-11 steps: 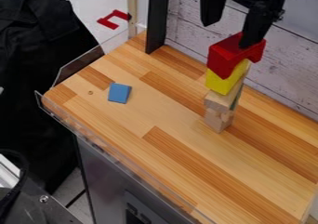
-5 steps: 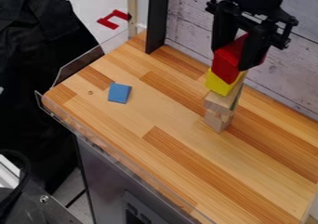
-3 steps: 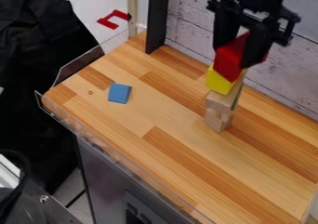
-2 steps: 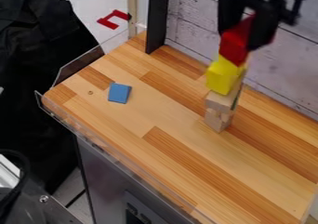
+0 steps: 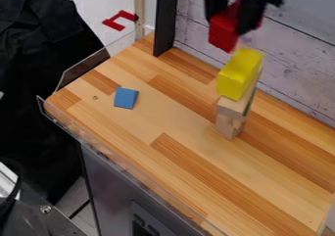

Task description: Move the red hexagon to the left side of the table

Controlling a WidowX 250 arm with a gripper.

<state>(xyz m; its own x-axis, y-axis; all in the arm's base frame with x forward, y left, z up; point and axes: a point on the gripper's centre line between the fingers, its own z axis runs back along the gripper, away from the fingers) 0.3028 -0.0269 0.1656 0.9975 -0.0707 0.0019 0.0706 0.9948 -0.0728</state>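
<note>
Gripper (image 5: 229, 25) under your control clenched the red block (image 5: 223, 34) above the yellow block (image 5: 239, 74), which topped the wooden blocks (image 5: 231, 107).

three coloured blocks (image 5: 223, 34), at least two wooden blocks (image 5: 231, 107), one red bracket-shaped piece (image 5: 113, 24)

tabletop (image 5: 171, 124): smooth striped wood | stacked lower blocks (image 5: 230, 111): pale bare wood | garment (image 5: 39, 39): black cloth

No readable text or labels anywhere.
</note>
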